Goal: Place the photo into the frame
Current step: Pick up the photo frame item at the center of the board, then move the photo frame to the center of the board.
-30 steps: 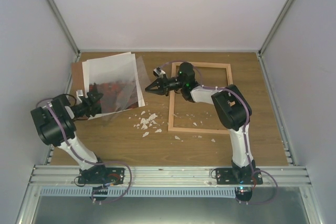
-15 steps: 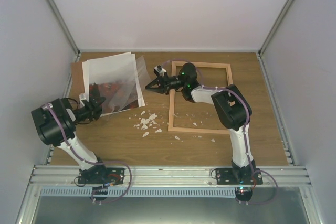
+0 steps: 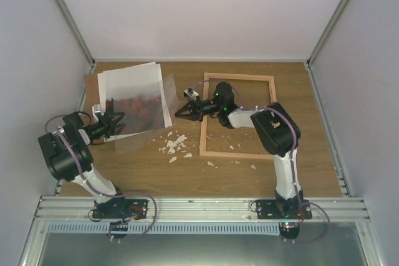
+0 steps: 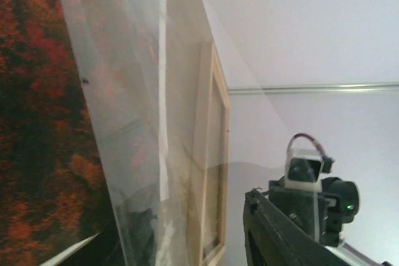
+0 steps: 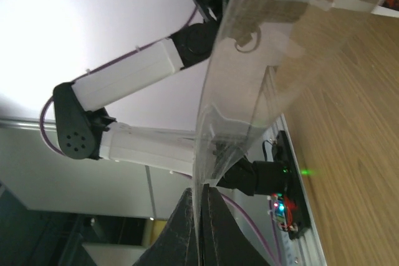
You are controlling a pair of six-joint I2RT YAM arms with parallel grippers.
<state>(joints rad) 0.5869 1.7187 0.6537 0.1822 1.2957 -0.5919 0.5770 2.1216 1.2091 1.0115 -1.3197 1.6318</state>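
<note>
Since a second ago your right gripper [image 3: 179, 114] has slid nearer along the table [image 3: 312, 154], just left of the frame's left rail, and your left gripper [image 3: 114, 116] has narrowed its jaws. You have the right jaws pinched shut on the edge of the clear plastic sheet [image 3: 143, 126]; the right wrist view shows that edge caught between the fingertips [image 5: 187, 216], with the sheet bowing up and away from them. Your left jaws stand partly apart at the near left edge of the sheet, and you cannot tell whether they touch anything. You can see the photo [image 3: 134, 105] lying flat at the far left of the table, under the sheet, its red hills showing through. The frame [image 3: 237, 154] lies flat to the right, apart from the photo. White scraps [image 3: 174, 144] are scattered between them, and a brown backing board [image 3: 91, 88] pokes out past the photo's left side
</note>
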